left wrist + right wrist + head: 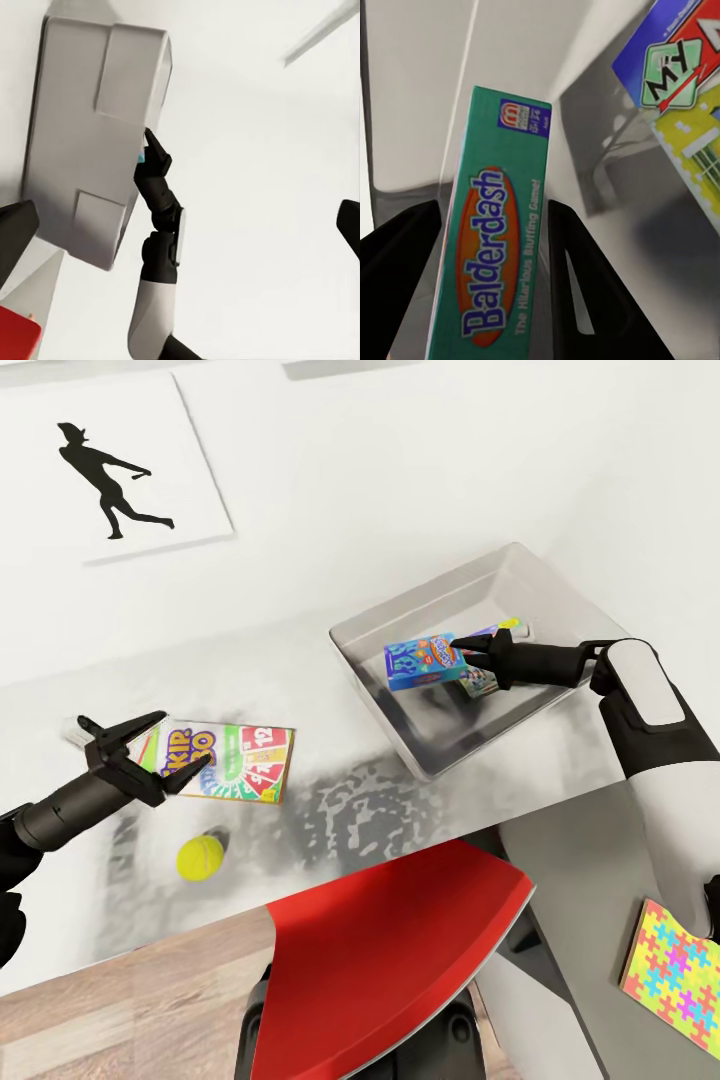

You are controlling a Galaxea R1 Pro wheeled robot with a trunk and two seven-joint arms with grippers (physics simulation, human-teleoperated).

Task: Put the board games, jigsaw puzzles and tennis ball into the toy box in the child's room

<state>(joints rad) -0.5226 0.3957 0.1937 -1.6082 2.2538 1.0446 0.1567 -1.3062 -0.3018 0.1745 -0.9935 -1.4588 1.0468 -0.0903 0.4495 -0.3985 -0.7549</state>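
The light grey toy box (520,575) stands on the white table (330,800) at the right. My right gripper (462,656) reaches into it, shut on the blue "Balderdash" board game (420,662), which is tilted above the bin floor; the right wrist view shows the box (495,255) between both fingers (585,285). Another colourful game box (682,97) lies in the bin beside it. My left gripper (185,737) hangs open just above the "Skip-Bo" board game (245,762). The tennis ball (200,857) rests on the table nearer me. A multicoloured jigsaw puzzle (680,975) lies at the lower right.
A red chair (400,950) stands against the table's near edge, below the toy box. A silhouette poster (120,470) hangs on the white wall behind. In the left wrist view the toy box (90,150) shows from the side with my right arm (157,225) at its rim.
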